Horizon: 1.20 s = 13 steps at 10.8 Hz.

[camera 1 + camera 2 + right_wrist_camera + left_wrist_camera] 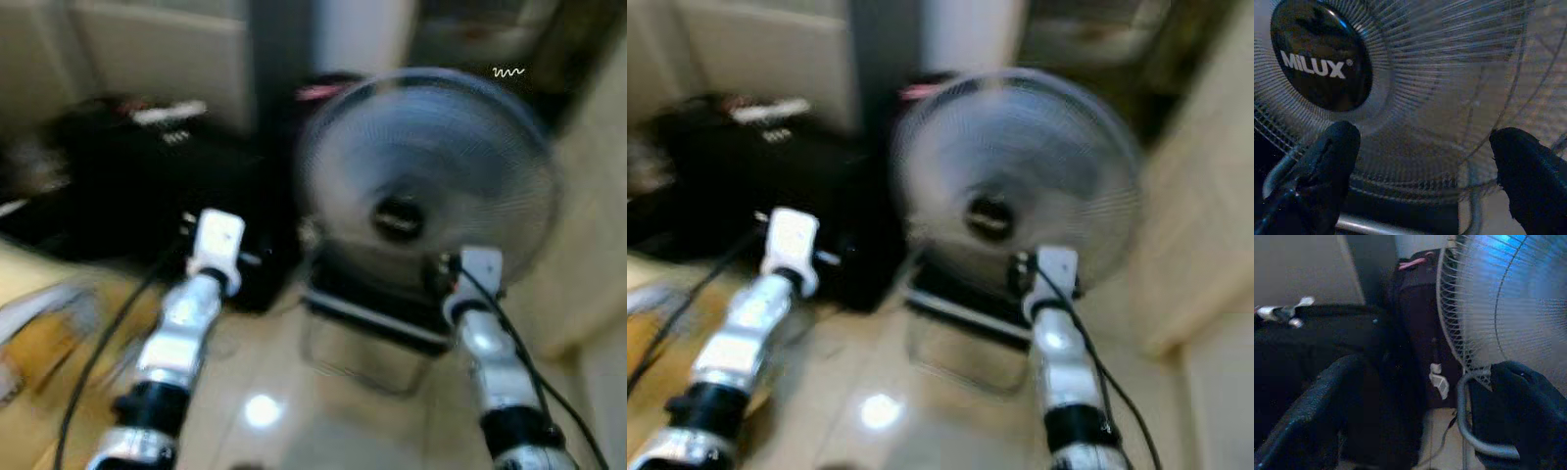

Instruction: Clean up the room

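Fan (431, 186) stands on a black stool, close in front. Both hands, left hand (1415, 421) and right hand (1420, 171), are spread wide, grasping nothing. Next, I think, they must grip its frame.

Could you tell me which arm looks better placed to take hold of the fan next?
Probably the right. The right gripper is open and faces the fan grille squarely, just below its black hub. The left gripper, also open, sits at the fan's edge, half toward the dark luggage.

Fan (431, 186) grey mesh, black hub; suitcase (1418, 323) dark, pink tag.
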Motion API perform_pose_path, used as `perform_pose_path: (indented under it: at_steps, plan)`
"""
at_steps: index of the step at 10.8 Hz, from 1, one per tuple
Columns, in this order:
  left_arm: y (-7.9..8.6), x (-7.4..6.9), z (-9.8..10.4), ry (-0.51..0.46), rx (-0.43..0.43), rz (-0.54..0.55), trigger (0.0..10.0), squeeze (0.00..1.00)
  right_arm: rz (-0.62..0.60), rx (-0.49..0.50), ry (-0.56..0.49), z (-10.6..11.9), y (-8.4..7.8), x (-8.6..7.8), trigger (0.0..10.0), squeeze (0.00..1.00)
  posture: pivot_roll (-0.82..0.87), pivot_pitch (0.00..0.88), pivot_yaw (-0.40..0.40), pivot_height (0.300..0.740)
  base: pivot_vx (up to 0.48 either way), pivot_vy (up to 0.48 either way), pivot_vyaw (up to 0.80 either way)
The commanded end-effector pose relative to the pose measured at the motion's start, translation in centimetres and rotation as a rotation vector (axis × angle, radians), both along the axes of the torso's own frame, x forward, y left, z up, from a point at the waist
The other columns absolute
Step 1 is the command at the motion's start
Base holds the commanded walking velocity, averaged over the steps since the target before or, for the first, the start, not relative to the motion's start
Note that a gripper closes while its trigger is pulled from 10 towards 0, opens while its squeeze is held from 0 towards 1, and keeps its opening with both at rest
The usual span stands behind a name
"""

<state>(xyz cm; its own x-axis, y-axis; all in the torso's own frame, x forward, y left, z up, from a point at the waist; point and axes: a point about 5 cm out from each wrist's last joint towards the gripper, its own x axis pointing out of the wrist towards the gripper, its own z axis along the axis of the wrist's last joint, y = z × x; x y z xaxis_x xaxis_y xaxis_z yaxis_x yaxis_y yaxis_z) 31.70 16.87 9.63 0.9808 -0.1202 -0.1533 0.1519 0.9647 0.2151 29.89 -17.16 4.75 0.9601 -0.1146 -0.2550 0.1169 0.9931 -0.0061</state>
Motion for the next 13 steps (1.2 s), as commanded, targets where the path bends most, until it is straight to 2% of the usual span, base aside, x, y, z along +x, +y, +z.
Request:
perform_pose_path:
  at_steps: [1, 3, 6, 8, 11, 13]
  plan:
    - [-0.18, 0.24, 0.32, -0.004, 0.001, -0.006, 10.0, 0.00, 0.011, -0.013, -0.001, 0.21, 0.08, 0.18, 10.0, 0.00, -0.08, 0.000, 0.008, 0.740, 0.315, 0.000, -0.80]
    - [-0.29, -0.05, 0.02, 0.007, 0.022, -0.046, 10.0, 0.00, 0.024, -0.005, 0.001, 0.15, -0.08, 0.09, 10.0, 0.00, -0.08, 0.000, 0.009, 0.740, 0.146, 0.000, 0.00]
    - [-0.20, -0.23, 0.21, -0.003, -0.022, -0.050, 10.0, 0.00, 0.027, 0.001, 0.001, 0.11, 0.01, 0.00, 10.0, 0.00, -0.09, 0.000, 0.015, 0.740, 0.000, 0.000, 0.00]
    - [-0.25, -0.28, 0.33, -0.008, -0.027, -0.061, 10.0, 0.00, 0.026, 0.000, -0.004, 0.21, 0.00, 0.03, 10.0, 0.00, -0.09, 0.000, 0.016, 0.740, 0.000, 0.139, -0.80]
    - [0.17, -0.30, 0.31, -0.005, -0.012, -0.055, 10.0, 0.00, 0.024, 0.004, -0.006, 0.21, 0.15, 0.05, 10.0, 0.00, -0.09, 0.000, 0.018, 0.740, 0.000, 0.390, -0.80]
    - [0.25, -0.20, 0.30, -0.002, 0.017, -0.056, 10.0, 0.00, 0.025, 0.003, -0.009, 0.24, 0.21, 0.20, 10.0, 0.00, -0.08, 0.000, 0.020, 0.740, 0.000, 0.182, -0.25]
